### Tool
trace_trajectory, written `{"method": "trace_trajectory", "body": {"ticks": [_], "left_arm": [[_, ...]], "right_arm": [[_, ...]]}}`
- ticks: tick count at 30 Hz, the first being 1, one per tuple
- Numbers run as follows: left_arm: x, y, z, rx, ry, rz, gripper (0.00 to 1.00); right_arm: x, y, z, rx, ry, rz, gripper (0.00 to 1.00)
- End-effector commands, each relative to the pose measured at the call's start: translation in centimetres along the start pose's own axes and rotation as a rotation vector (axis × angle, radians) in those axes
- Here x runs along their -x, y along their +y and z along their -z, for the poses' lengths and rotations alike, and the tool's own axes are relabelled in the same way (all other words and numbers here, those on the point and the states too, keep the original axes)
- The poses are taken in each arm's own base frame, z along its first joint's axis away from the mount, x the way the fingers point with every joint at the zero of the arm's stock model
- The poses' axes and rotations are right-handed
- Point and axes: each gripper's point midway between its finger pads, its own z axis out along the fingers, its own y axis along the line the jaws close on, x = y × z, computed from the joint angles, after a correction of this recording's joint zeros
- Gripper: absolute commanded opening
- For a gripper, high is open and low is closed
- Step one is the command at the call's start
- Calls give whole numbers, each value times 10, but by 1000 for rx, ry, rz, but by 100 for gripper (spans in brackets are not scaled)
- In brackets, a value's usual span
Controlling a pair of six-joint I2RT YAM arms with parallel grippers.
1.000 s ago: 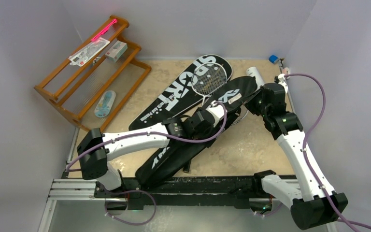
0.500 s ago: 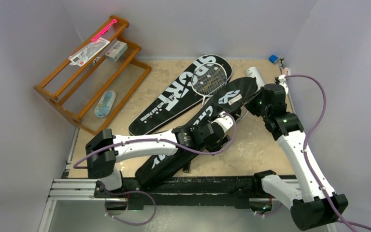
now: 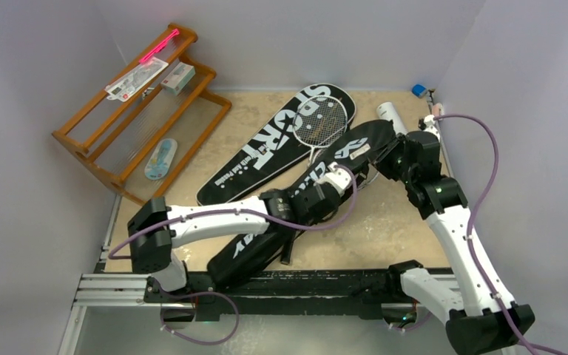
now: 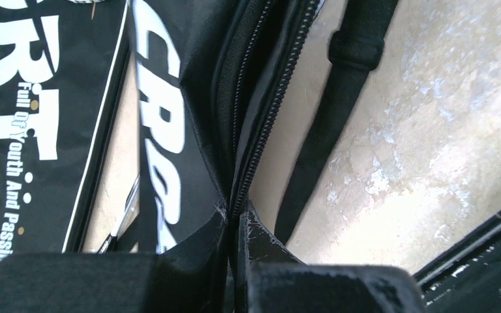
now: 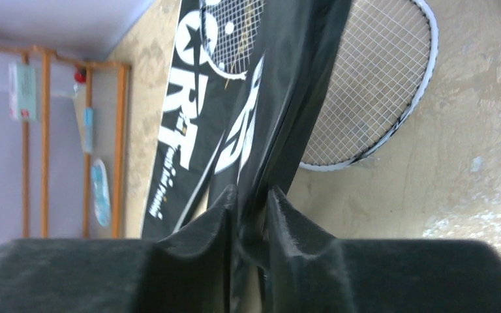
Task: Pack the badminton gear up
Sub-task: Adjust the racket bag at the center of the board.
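Observation:
The black CROSSWAY cover (image 3: 355, 144) lies diagonally across the table with its zipper side facing right. My left gripper (image 3: 338, 177) is shut on that zipper edge (image 4: 235, 212), and the cover's lettered face (image 4: 163, 130) is to its left. My right gripper (image 5: 251, 195) stands slightly open at the cover's head end (image 3: 392, 151), with the edge of the cover (image 5: 287, 85) running between its fingers. A racket head (image 5: 372, 85) lies partly under that cover. The SPORT cover (image 3: 281, 140) lies alongside with another racket (image 3: 324, 118) on it. A white tube (image 3: 390, 112) lies at the back right.
An orange-brown wooden rack (image 3: 118, 126) stands at the back left with packets and a pink stick (image 3: 155, 48). A small blue object (image 3: 418, 90) sits in the back right corner. The cover's black strap (image 4: 339, 98) trails on the table. Walls close in on three sides.
My left gripper has closed on the CROSSWAY cover's zipper edge. My right gripper's fingers have parted a little around the cover's head end.

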Motion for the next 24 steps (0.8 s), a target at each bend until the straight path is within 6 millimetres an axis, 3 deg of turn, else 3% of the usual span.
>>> {"method": "trace_trajectory", "body": {"ticks": [1, 3, 6, 13, 20, 24], "left_arm": [[40, 26, 26, -176, -66, 136, 0], [49, 37, 36, -239, -93, 171, 0], [54, 50, 41, -254, -112, 155, 0], [51, 50, 32, -266, -187, 65, 0], [48, 34, 25, -337, -180, 25, 0], [40, 28, 24, -367, -158, -8, 0]], "right_arm": [[-15, 17, 22, 161, 47, 160, 32], [-17, 20, 29, 227, 21, 212, 45], [-22, 20, 38, 302, -14, 253, 49], [-27, 8, 45, 363, -113, 268, 44], [-54, -6, 17, 344, -13, 250, 38], [-70, -8, 11, 381, 40, 229, 37]]}}
